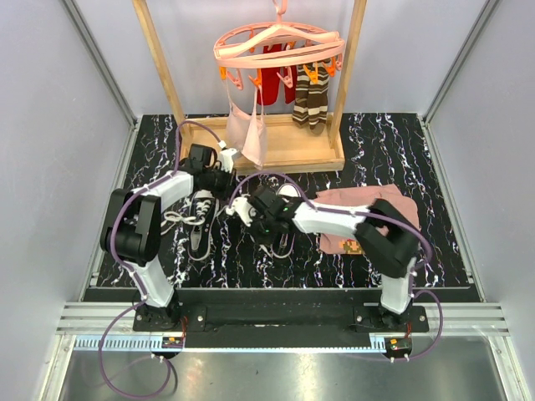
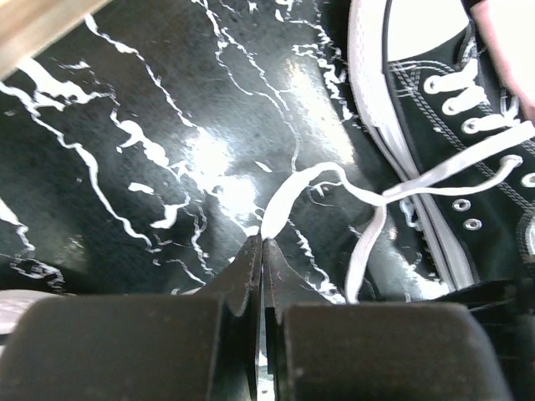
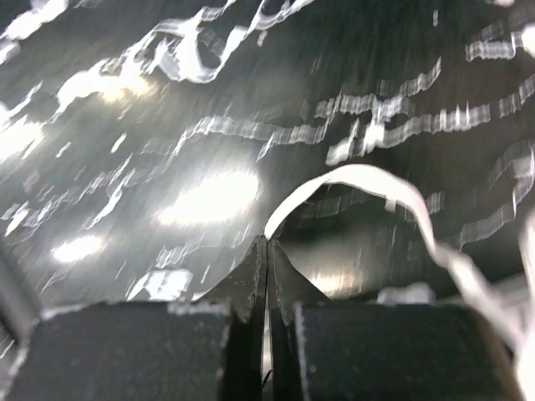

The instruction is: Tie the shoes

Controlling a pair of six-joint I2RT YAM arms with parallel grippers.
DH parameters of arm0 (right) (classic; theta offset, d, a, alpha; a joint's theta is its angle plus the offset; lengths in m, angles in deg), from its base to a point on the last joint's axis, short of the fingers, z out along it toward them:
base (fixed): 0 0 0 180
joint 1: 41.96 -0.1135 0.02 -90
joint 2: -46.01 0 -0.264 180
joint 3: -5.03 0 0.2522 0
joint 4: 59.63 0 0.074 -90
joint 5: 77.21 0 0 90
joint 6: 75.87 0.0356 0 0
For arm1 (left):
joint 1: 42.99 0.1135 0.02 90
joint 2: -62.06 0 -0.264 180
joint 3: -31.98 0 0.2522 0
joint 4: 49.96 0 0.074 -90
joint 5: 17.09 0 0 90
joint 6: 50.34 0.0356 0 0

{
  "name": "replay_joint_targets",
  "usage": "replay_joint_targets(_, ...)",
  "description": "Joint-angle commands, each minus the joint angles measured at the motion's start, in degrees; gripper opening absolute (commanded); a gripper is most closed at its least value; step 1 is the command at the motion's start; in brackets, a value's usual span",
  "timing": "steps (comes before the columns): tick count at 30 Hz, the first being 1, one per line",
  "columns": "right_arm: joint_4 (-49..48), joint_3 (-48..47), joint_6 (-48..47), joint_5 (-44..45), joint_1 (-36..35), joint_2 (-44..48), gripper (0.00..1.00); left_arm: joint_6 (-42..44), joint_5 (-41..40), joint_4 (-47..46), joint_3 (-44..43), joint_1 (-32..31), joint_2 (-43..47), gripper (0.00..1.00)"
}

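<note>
While both pairs of jaws are pressed tight, you have a flat white woven lace pinched in each. Your left jaws grip the lace [image 2: 288, 196] that trails to a black canvas shoe [image 2: 443, 142] just beside them, with its white rubber sole and metal eyelets. Your right jaws nip a second lace [image 3: 351, 175], curled and blurred. Both shoes [image 1: 201, 221] lie mid-bench [image 1: 401, 142] on glossy black, white-veined marble pattern, near the wooden rack [image 1: 292, 150].

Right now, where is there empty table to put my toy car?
Bare table lies back right, between the wooden rack and the wall, and along the front edge before the pink cloth. The middle is crowded with shoes and laces.
</note>
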Motion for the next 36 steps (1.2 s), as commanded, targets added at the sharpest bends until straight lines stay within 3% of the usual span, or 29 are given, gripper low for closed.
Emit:
replay_joint_targets(1, 4.33, 2.6, 1.72, -1.29, 0.16, 14.72, 0.0, -3.08, 4.21, -1.09, 1.67, 0.27, 6.59, 0.0)
replay_joint_targets(7, 10.48, 8.5, 0.84, -1.99, 4.8, 25.45, 0.0, 1.47, 4.39, 6.02, 3.16, -0.17, 12.58, 0.0)
replay_joint_targets(12, 15.4, 13.06, -1.01, -3.4, 12.28, 31.94, 0.0, 12.37, 4.92, 15.87, 4.57, -0.96, 17.41, 0.0)
replay_joint_targets(17, 17.78, 16.58, -2.33, -3.13, 15.1, 37.4, 0.0, 24.32, 0.63, 24.75, 7.54, -7.36, 23.03, 0.0)
replay_joint_targets(22, 19.37, 19.31, -1.89, -4.62, 15.54, 40.92, 0.0, 28.91, -4.57, 25.55, 11.42, -14.22, 25.77, 0.0)
replay_joint_targets(29, 20.25, 21.42, -3.99, -4.89, 15.63, 41.72, 0.0, 31.45, -6.95, 24.32, 14.5, -16.34, 23.66, 0.0)
replay_joint_targets(36, 20.51, 23.71, -6.28, -1.73, 16.86, 43.39, 0.0, 40.23, -12.39, 23.97, 17.13, -16.95, 22.61, 0.01)
